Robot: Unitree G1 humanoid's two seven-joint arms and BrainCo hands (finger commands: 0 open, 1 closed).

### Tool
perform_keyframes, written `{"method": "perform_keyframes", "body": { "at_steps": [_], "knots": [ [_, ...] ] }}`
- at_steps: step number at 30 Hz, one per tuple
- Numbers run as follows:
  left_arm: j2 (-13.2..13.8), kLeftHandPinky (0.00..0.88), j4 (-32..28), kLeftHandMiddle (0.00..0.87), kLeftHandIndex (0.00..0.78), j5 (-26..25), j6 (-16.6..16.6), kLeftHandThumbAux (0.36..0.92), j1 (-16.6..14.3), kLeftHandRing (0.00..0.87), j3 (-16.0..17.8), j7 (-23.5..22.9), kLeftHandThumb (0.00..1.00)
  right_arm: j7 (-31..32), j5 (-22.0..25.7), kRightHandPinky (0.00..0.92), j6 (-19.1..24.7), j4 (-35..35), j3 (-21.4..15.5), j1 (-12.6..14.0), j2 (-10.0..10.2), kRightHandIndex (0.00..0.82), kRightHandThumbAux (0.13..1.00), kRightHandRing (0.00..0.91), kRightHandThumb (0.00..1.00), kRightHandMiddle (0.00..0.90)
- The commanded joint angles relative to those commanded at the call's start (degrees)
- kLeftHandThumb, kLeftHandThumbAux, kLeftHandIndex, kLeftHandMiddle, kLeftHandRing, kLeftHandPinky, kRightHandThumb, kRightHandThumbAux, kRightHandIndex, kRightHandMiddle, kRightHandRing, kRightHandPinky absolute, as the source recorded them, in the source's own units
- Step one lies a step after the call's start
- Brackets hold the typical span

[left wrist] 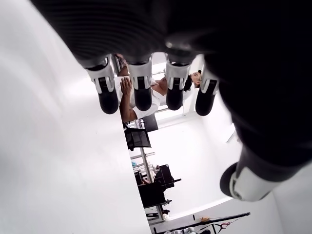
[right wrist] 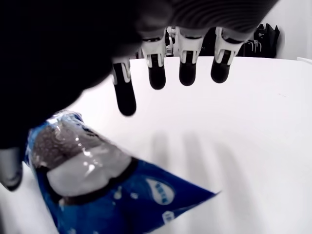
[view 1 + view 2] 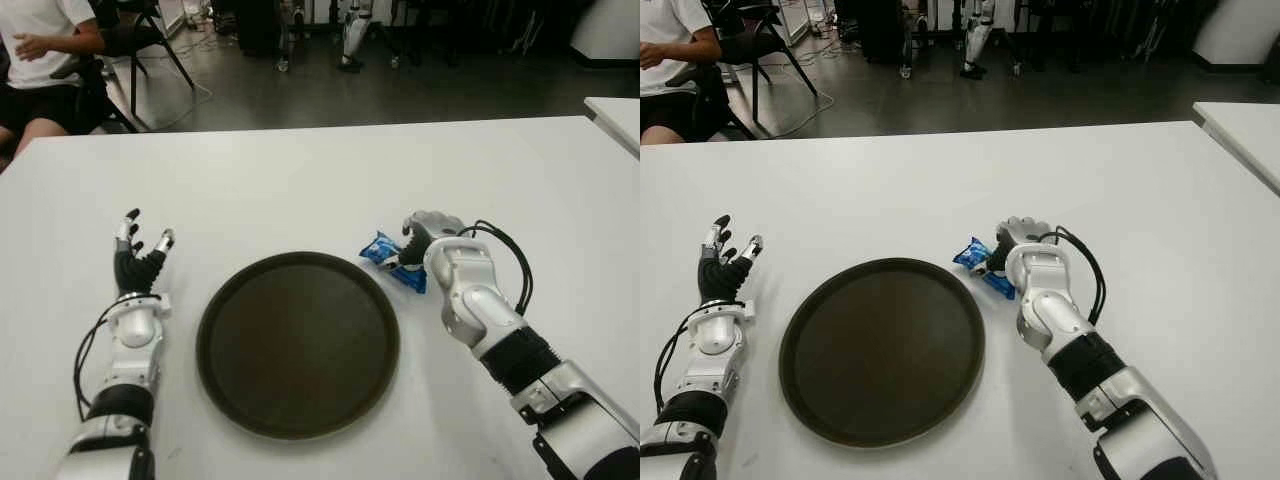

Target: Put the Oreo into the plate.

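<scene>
Grasping is in hand: the right hand [image 3: 420, 238] is held over the Oreo [image 2: 97, 180], fingers [image 2: 157, 73] apart, nothing clamped. Closure, then transfer to the plate [image 3: 297, 342], is called for. The left hand [image 3: 135, 255] is seen beside the plate's left, fingers spread.

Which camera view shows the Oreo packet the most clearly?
The right wrist view shows the Oreo packet best: it is close, with the blue wrapper and cookie picture plain, under the open right hand. Both eye views show it small, beside the plate, partly behind that hand. The left wrist view does not show it.
</scene>
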Motion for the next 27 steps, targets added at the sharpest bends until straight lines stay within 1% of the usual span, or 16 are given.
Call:
{"method": "perform_keyframes", "body": {
  "at_steps": [5,9,11,20,25,27],
  "knots": [
    [0.0,0.0,0.0,0.031,0.061,-0.2,-0.2,0.648,0.1,0.0,0.1,-0.1,0.017,0.5,0.3,0.0,0.2,0.2,0.0,-0.2,0.2,0.195,0.487,0.057,0.0,0.112],
    [-0.2,0.0,-0.1,0.026,0.047,-0.7,-0.3,0.662,0.2,0.0,0.4,-0.6,0.026,1.0,0.6,0.0,0.3,1.9,0.3,-0.9,0.6,0.127,0.47,0.042,0.0,0.09],
    [-0.3,0.0,-0.2,0.025,0.041,-0.8,-0.3,0.664,0.2,0.0,0.4,-0.7,0.029,1.5,0.8,0.0,0.4,2.1,0.4,-1.0,0.6,0.119,0.467,0.044,0.0,0.095],
    [-0.3,0.0,-0.9,0.022,0.034,-0.6,0.8,0.656,0.4,0.0,0.3,-0.3,0.024,5.1,1.6,0.016,0.4,3.5,1.7,-2.4,0.5,0.155,0.506,0.063,0.0,0.125],
    [-0.2,0.001,-1.3,0.017,0.027,-0.7,0.9,0.67,0.6,0.0,0.3,-0.8,0.014,5.8,1.9,0.024,0.6,4.0,1.9,-2.8,0.6,0.162,0.524,0.074,0.0,0.136],
    [-0.3,0.0,-1.5,0.015,0.025,-0.9,0.9,0.681,0.7,0.0,0.3,-1.0,0.017,6.0,2.1,0.033,0.7,4.3,1.9,-3.0,0.7,0.185,0.534,0.094,0.0,0.158]
  ]
}}
